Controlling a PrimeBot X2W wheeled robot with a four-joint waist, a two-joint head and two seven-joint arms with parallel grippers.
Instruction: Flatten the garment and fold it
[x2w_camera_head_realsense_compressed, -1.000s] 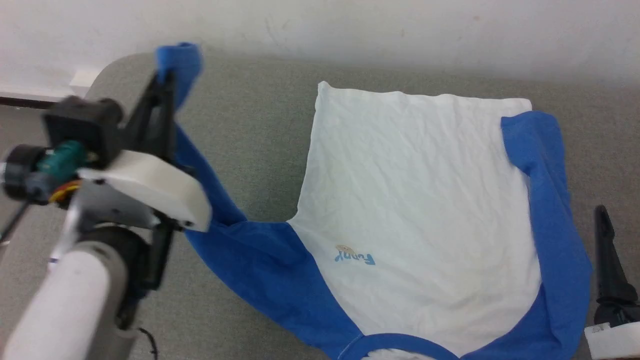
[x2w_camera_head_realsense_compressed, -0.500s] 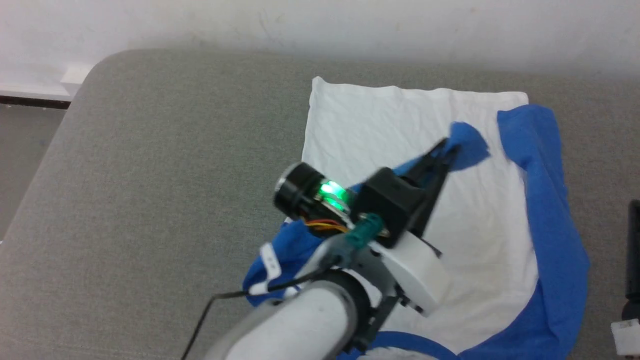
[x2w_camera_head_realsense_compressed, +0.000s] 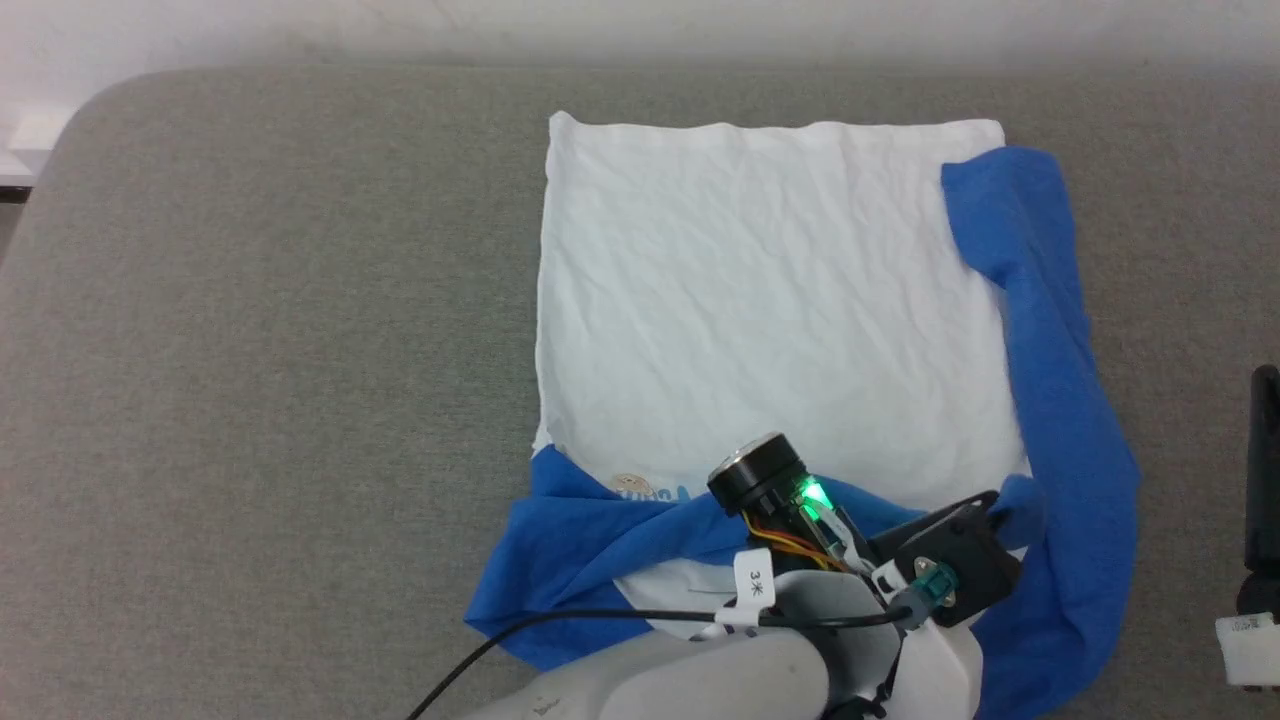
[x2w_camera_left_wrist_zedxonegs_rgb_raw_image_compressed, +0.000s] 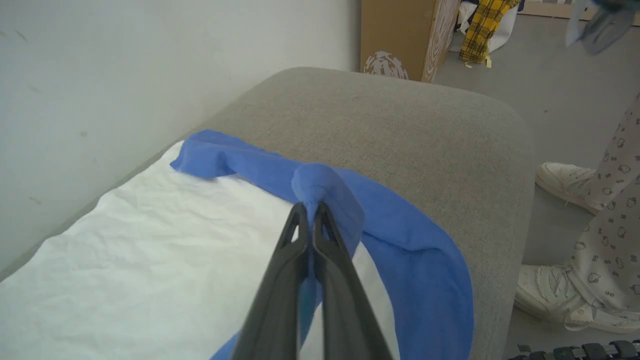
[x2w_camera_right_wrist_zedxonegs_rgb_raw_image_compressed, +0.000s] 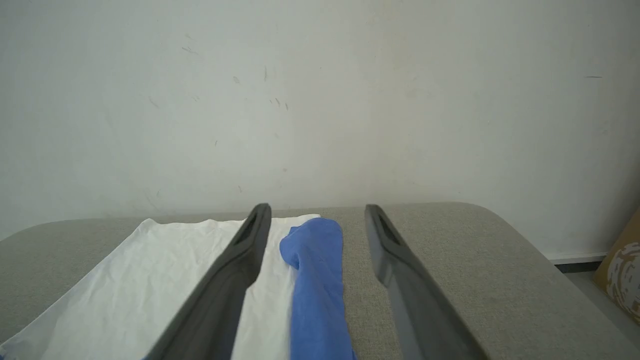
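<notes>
Pinching a bunch of blue sleeve (x2w_camera_left_wrist_zedxonegs_rgb_raw_image_compressed: 320, 182), left gripper (x2w_camera_left_wrist_zedxonegs_rgb_raw_image_compressed: 310, 207): two dark fingers (x2w_camera_left_wrist_zedxonegs_rgb_raw_image_compressed: 280, 280) pressed together on the cloth, which bulges in a knob just past the tips. Behind the fingers the held sleeve trails as a rumpled blue band (x2w_camera_head_realsense_compressed: 600, 540) across the lower chest of the garment (x2w_camera_head_realsense_compressed: 760, 300). Blue lettering (x2w_camera_head_realsense_compressed: 655, 492) is half covered by the band's edge.

Garment lies on a grey padded surface (x2w_camera_head_realsense_compressed: 250, 350), white body panel spread flat but creased. From the left wrist, the white panel sits left of the fingers. The other sleeve (x2w_camera_left_wrist_zedxonegs_rgb_raw_image_compressed: 410, 240) runs beyond the tips and off to their right, along the garment's edge, its far end turned over onto the white.

Right gripper (x2w_camera_right_wrist_zedxonegs_rgb_raw_image_compressed: 316, 210): fingers spread wide, gripping nothing. Through the gap between them the other sleeve shows lying on the surface lower down. White panel is left of the left-hand finger, bare grey surface right of the other. Pale wall (x2w_camera_right_wrist_zedxonegs_rgb_raw_image_compressed: 320, 100) stands beyond the tips.

Right of the left fingers, past the surface's rounded edge: a person's pale shoe (x2w_camera_left_wrist_zedxonegs_rgb_raw_image_compressed: 565, 180) and patterned trouser leg (x2w_camera_left_wrist_zedxonegs_rgb_raw_image_compressed: 610, 225). Cardboard box (x2w_camera_left_wrist_zedxonegs_rgb_raw_image_compressed: 400, 35) well beyond the tips.
</notes>
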